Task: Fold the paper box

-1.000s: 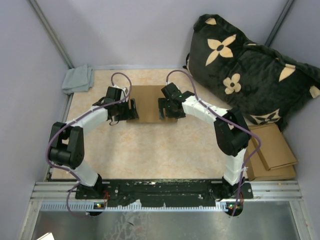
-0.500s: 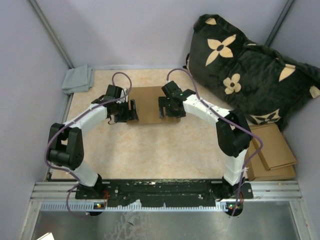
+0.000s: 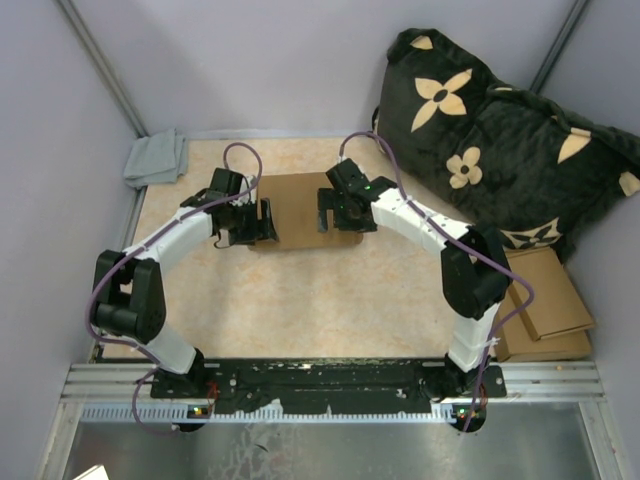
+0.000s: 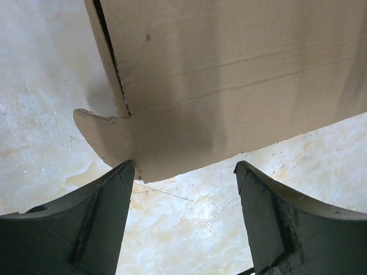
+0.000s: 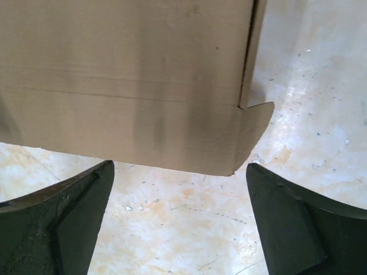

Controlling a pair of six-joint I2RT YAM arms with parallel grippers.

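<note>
The paper box (image 3: pixel 298 206) is a plain brown cardboard box with its lid down and the lid's front flap still sticking out, on the table at the back middle. My left gripper (image 3: pixel 262 222) is open and empty at its left edge; in the left wrist view the box (image 4: pixel 229 74) and a rounded tab (image 4: pixel 103 134) lie just beyond my fingertips (image 4: pixel 109 195). My right gripper (image 3: pixel 327 214) is open and empty at its right edge; in the right wrist view the box (image 5: pixel 126 80) with a rounded tab (image 5: pixel 252 123) lies just past my fingertips (image 5: pixel 269 195).
A black cushion with tan flowers (image 3: pixel 500 130) leans at the back right. Stacked thicker cardboard pieces (image 3: pixel 545 300) lie at the right edge. A grey cloth (image 3: pixel 157 157) sits in the back left corner. Grey walls enclose the beige table (image 3: pixel 300 300).
Both grippers have risen slightly. The box has not visibly moved.
</note>
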